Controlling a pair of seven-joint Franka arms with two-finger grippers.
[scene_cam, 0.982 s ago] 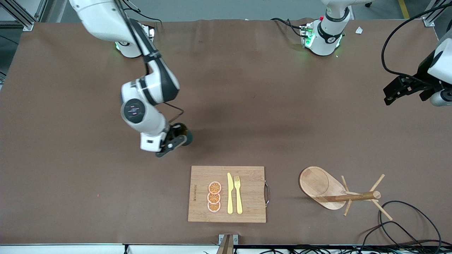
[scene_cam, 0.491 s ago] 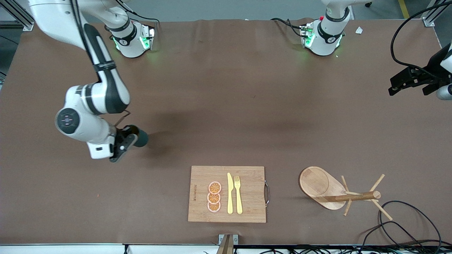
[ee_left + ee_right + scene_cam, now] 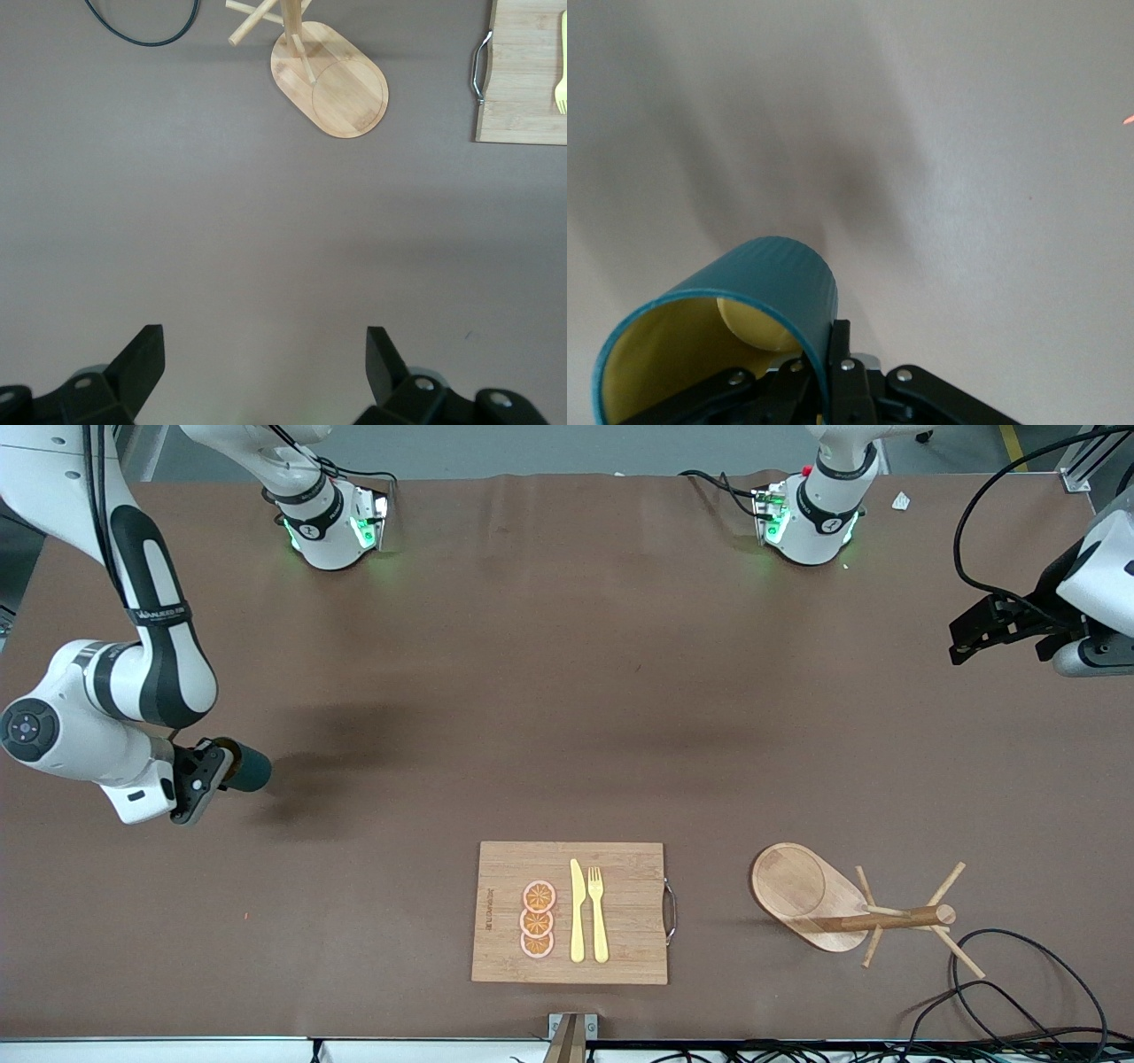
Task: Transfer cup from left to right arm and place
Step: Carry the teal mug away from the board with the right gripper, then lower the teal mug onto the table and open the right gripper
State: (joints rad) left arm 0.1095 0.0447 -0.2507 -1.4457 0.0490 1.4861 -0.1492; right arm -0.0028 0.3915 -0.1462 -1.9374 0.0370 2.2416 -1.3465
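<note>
Brown cloth-covered worktop (image 3: 567, 691), big and mostly bare. Sitting on it at the edge nearest the front camera: a bamboo board (image 3: 570, 912) with a metal handle, and beside that, toward the left arm's end, a wooden mug tree (image 3: 850, 908) on an oval base. Black cable (image 3: 1019, 992) looped just by the tree, at the corner. Two arm bases (image 3: 323, 522) bolted along the farthest edge. Small white scrap (image 3: 901, 502) near the left arm's base.

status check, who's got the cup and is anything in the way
Right pincer shut on cup, up over bare table at the right arm's end. Left pincer open, empty, waiting at its own end. Nothing under the cup.
</note>
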